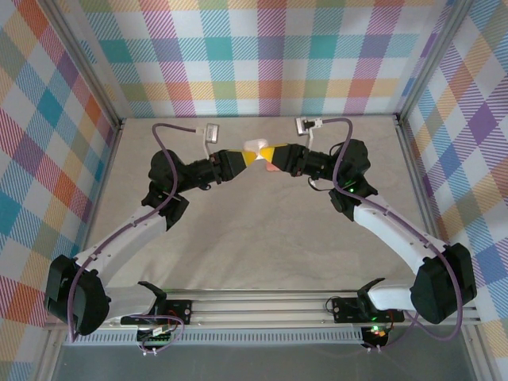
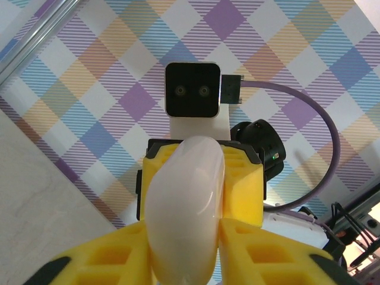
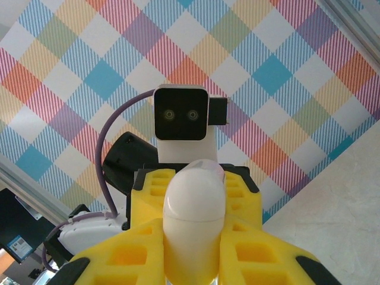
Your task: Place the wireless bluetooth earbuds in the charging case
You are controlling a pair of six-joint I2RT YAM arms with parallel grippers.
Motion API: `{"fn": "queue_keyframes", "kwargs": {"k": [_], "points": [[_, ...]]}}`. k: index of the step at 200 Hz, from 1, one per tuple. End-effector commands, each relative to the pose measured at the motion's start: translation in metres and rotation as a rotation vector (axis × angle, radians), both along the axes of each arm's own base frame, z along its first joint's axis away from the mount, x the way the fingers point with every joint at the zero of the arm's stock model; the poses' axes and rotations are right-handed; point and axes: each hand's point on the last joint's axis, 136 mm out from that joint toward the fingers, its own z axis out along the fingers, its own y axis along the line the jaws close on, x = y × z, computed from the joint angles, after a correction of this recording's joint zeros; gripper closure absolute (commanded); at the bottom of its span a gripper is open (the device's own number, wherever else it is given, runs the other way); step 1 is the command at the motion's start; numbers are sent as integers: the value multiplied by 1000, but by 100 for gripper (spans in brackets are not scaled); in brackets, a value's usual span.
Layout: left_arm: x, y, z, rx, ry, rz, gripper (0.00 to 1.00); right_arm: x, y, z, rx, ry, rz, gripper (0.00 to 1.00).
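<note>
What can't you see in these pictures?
- Inside of the white case: in both wrist views its shell hides whether any earbuds are in it.
- The case's lower end: in the left wrist view it is cut off by the bottom edge.
- Pink thing beneath the right gripper: in the top view it is too small and half covered to name.

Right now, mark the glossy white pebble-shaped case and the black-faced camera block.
glossy white pebble-shaped case (image 2: 184, 208): left wrist view, shell's middle.
black-faced camera block (image 2: 193, 91): left wrist view, between its lenses.
</note>
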Motion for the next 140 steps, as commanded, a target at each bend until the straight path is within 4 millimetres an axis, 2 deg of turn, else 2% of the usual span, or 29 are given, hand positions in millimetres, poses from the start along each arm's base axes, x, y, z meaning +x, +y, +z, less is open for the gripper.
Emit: {"fn": "queue_keyframes", "kwargs": {"k": [1, 20, 30, 49, 66, 84, 115, 140], "points": [[-14, 3, 25, -37, -96, -7, 77, -7, 1, 13, 21, -52, 23, 100], [-16, 5, 26, -34, -108, 0, 84, -9, 2, 10, 11, -48, 30, 100], [-18, 6, 26, -31, -117, 3, 87, -9, 2, 9, 2, -47, 32, 96], [-20, 8, 23, -10, -126, 14, 92, -11, 2, 4, -36, -49, 26, 82], [-23, 10, 17, 46, -138, 31, 100, -15, -2, 3, -89, -72, 1, 62], [-25, 16, 5, 128, -155, 79, 100, -21, -8, 9, -148, -133, -33, 50], [-33, 34, -14, 291, -250, 174, 100, -34, -14, 18, -237, -218, -22, 43], [-47, 41, -29, 404, -371, 170, 100, -43, -15, 19, -288, -278, 11, 42]]}}
